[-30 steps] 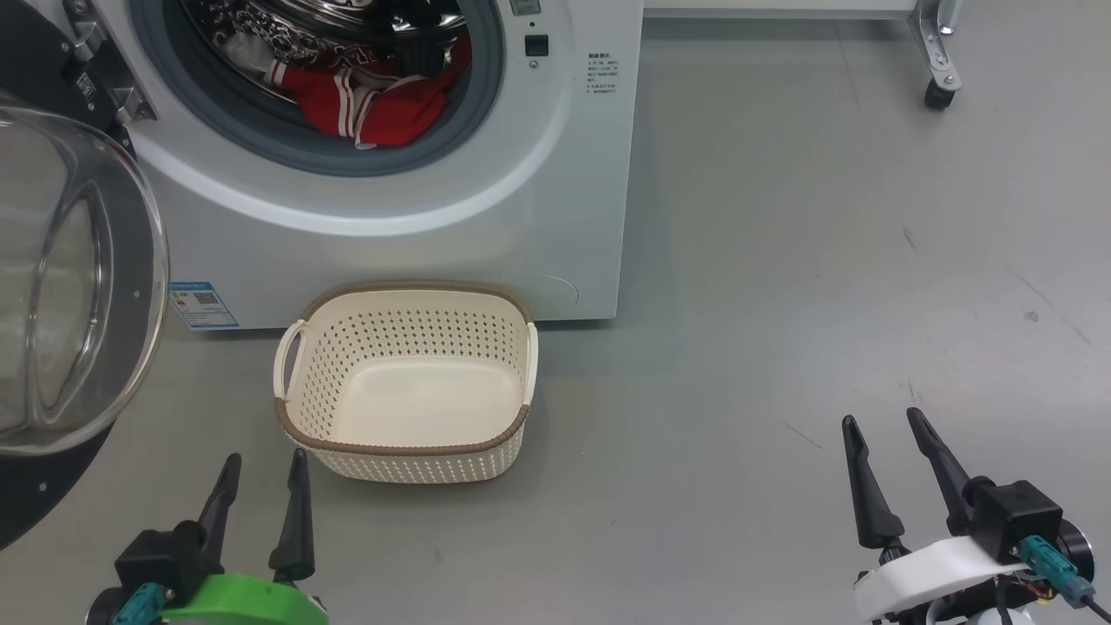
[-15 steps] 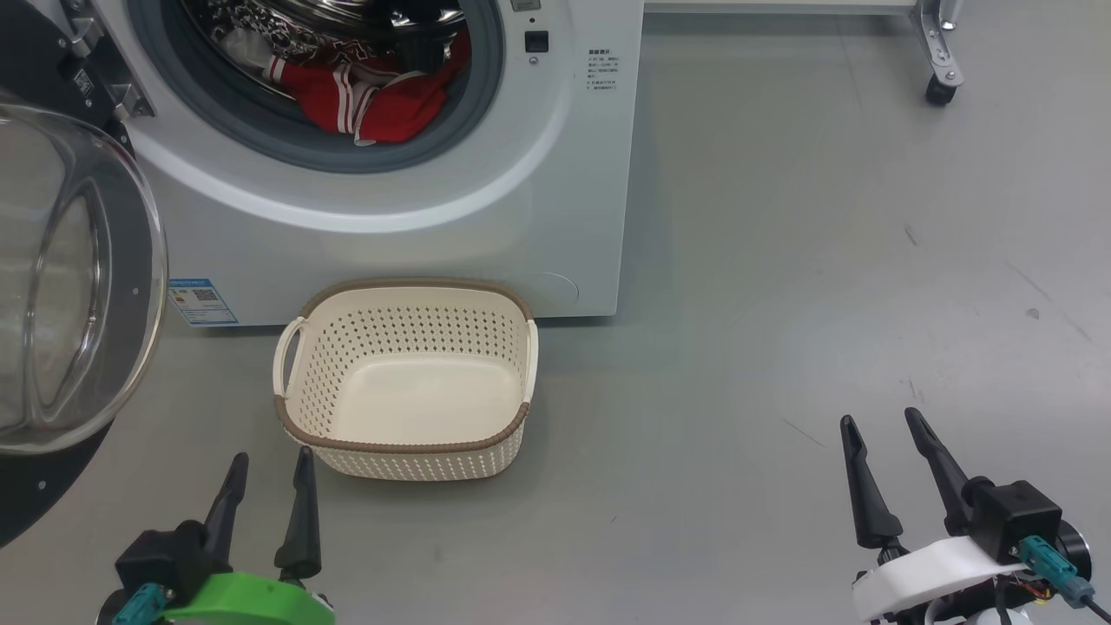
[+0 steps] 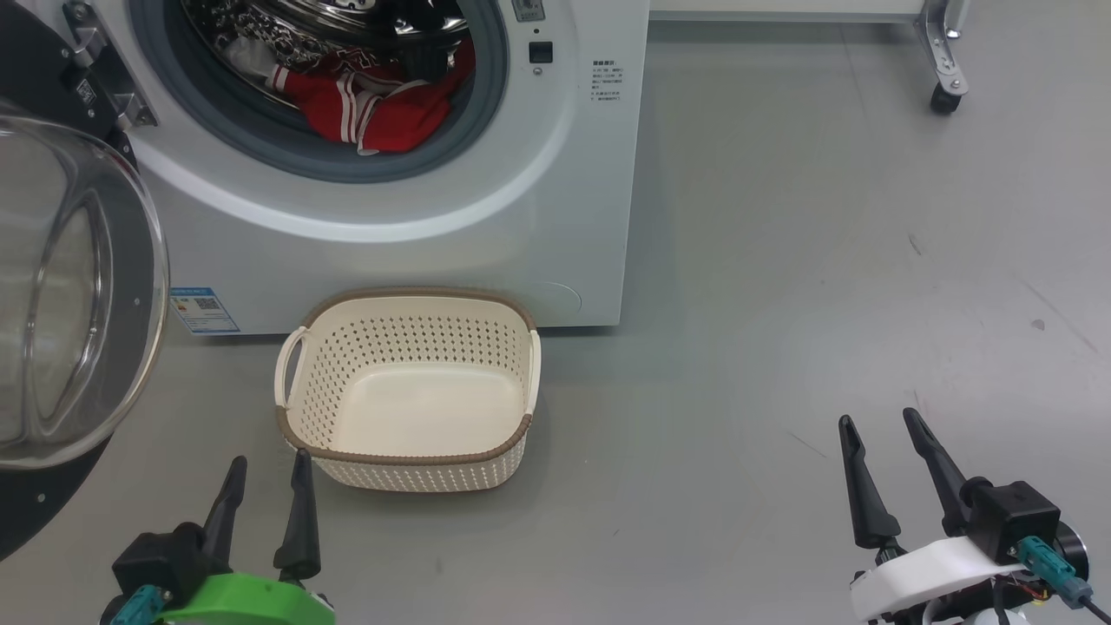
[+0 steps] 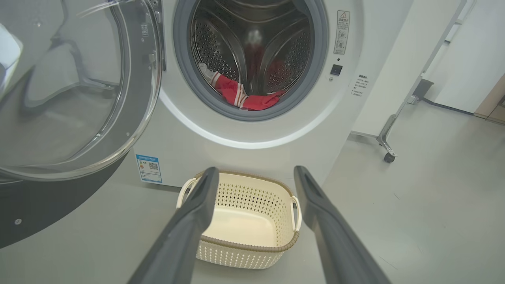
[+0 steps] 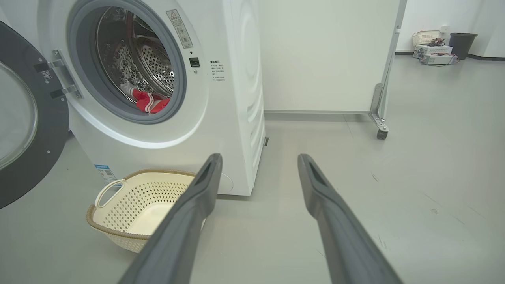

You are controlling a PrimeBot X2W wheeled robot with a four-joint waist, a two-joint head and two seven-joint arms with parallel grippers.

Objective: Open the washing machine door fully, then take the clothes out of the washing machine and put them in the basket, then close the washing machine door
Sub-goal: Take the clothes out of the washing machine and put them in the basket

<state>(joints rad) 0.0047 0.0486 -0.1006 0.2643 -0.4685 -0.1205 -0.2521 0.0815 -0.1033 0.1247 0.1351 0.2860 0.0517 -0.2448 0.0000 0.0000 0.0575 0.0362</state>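
Observation:
The white washing machine (image 3: 486,217) stands ahead with its door (image 3: 78,295) swung wide open to the left, glass bowl bulging outward. Red clothes (image 3: 373,108) with white stripes lie at the front of the steel drum, also seen as the clothes (image 4: 248,98) and the clothes (image 5: 150,103). The cream basket (image 3: 408,386) sits empty on the floor just below the opening. My left gripper (image 3: 267,464) is open, low at the basket's near left corner. My right gripper (image 3: 878,421) is open over bare floor, far to the right of the basket.
A white panel on a caster frame (image 3: 942,69) stands behind and right of the machine. In the right wrist view a bin and boxes (image 5: 442,47) sit far off by the wall. Grey floor (image 3: 825,278) spreads to the right.
The head view has shifted slightly, so machine and basket sit a little lower in it. Both grippers stay open and in place.

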